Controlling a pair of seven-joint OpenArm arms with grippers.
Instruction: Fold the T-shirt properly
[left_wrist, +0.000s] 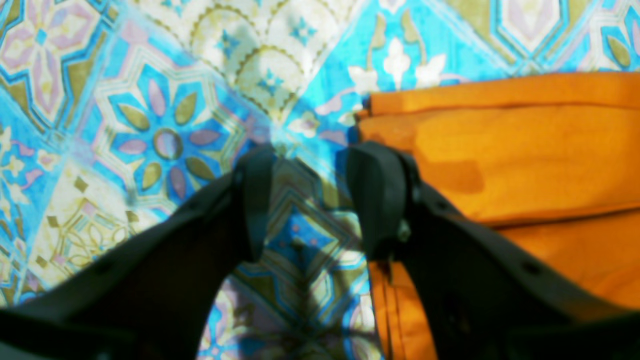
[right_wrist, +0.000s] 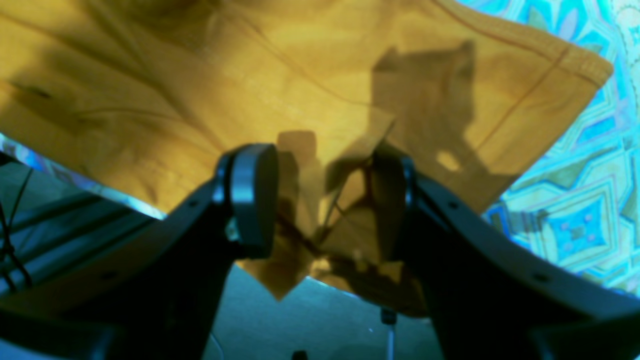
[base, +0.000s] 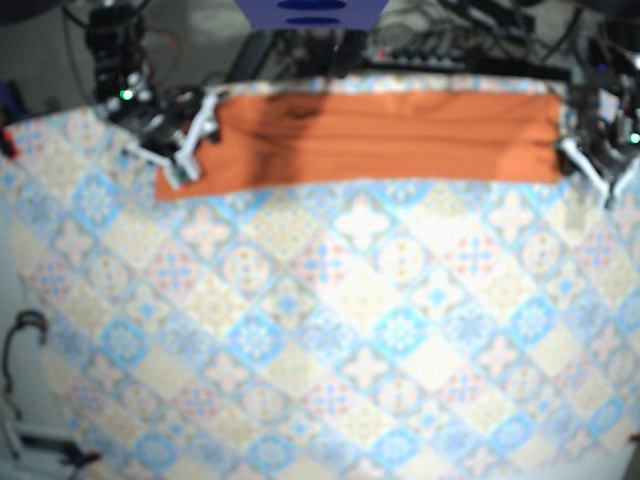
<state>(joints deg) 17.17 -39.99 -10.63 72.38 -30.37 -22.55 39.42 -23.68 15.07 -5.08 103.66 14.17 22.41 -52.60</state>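
I see the orange T-shirt (base: 380, 135) lying as a long, narrow band along the far edge of the patterned tablecloth (base: 330, 330), with one arm at each end of it.

My left gripper (left_wrist: 312, 155) sits at the band's end on the right of the base view. Its jaws stand apart, and only tablecloth shows in the gap. The shirt's folded end lies just to the side of one finger (left_wrist: 380, 195), which overlaps the cloth's edge in the wrist view. I can't tell whether they touch.

My right gripper (right_wrist: 322, 160) is at the opposite end, well above the shirt. Its jaws are also spread, and a creased corner of the fabric shows below between them, not pinched as far as I can see. The shirt fills most of that wrist view beyond the fingers.
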